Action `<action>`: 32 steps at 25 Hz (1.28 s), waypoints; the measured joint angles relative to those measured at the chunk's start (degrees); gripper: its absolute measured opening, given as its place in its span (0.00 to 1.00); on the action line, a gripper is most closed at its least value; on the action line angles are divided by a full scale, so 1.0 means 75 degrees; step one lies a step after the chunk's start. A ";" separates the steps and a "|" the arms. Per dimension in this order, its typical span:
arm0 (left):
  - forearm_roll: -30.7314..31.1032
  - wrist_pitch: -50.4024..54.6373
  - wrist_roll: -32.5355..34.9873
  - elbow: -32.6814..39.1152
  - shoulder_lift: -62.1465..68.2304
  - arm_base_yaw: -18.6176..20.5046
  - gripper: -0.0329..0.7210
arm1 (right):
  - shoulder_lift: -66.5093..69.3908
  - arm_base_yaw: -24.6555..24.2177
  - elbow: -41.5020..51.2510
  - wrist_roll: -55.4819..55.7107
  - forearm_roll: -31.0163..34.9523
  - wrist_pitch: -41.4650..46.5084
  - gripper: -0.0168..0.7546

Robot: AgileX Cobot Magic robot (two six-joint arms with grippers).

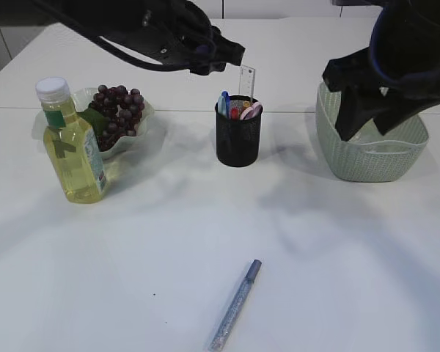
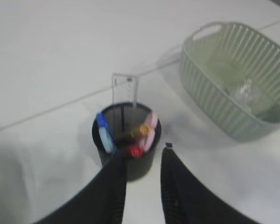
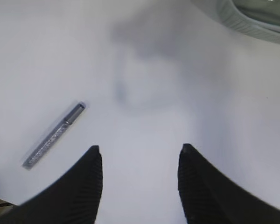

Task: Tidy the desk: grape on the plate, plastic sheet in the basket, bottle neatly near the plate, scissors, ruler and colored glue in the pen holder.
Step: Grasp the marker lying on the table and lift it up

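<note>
Remaining item: colored glue [image 1: 235, 306] lies flat near the bench's front edge, long axis running front-left to back-right. Right claw [image 3: 140, 161], jaws parted and empty, hangs nearer it. Left claw [image 2: 143, 158], narrowly parted, empty, hovers above pen holder [image 1: 238, 132].

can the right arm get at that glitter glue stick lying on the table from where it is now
Probably yes: the right gripper is open and empty, and the glue stick lies alone on bare table, nothing between them, judging by the right wrist view.
</note>
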 joint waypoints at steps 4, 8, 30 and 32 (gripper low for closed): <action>0.0000 0.1861 0.0000 0.0000 -0.0625 -0.0483 0.30 | 0.0000 0.0000 0.0000 0.0000 0.0610 0.0000 0.56; -0.0164 0.3089 0.0000 -0.0007 -0.1076 -0.1109 0.30 | 0.0000 0.0000 0.0000 0.0000 0.1060 0.0000 0.55; -0.1331 0.5197 0.0000 -0.0007 -0.0196 -0.1731 0.31 | -0.0719 -0.2089 -0.0124 0.0029 0.0458 0.0029 0.55; -0.1388 0.5387 0.0000 -0.0007 -0.0012 -0.1802 0.31 | -0.0718 -0.2335 -0.0124 0.0029 0.0298 0.0029 0.55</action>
